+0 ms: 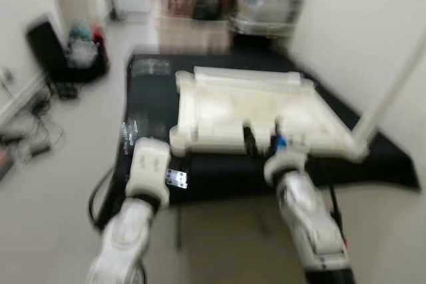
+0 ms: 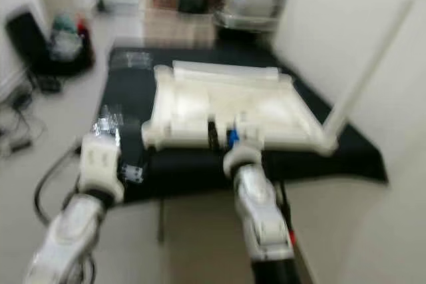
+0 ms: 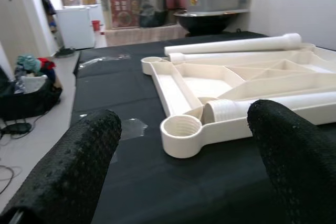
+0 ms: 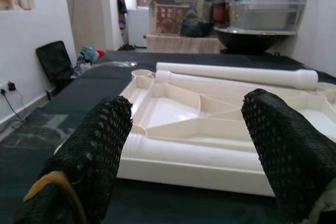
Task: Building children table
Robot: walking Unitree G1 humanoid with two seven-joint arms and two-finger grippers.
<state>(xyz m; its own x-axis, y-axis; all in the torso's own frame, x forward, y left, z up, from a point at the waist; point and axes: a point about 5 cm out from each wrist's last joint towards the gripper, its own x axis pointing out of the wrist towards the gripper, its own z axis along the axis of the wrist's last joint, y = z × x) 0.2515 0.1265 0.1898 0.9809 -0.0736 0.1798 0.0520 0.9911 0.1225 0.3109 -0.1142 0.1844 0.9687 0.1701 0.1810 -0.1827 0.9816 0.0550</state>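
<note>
The tabletop (image 1: 253,114), a cream plastic slab turned underside up, lay flat on the black-covered bench (image 1: 153,108) straight ahead of both tools. Its underside was moulded into ribbed compartments, smooth and slightly glossy, with a round threaded socket (image 3: 181,129) at the corner just ahead of the left tool (image 3: 184,182). Two plain round legs (image 3: 233,44) lay side by side along the far edge, and another leg (image 4: 210,153) lay along the near edge, directly in front of the right tool (image 4: 189,161).

Judging by this, the step in hand was fetching a leg to screw into a socket. The right tool stood released, its knobbly black fingers (image 4: 286,145) spread to either side of the near leg and not touching it. The left tool hung likewise released, fingers (image 3: 73,166) wide, short of the corner socket.

The next move likely called for closing the right tool around the near leg, a smooth tube that could roll or slip, then standing it upright over a socket
</note>
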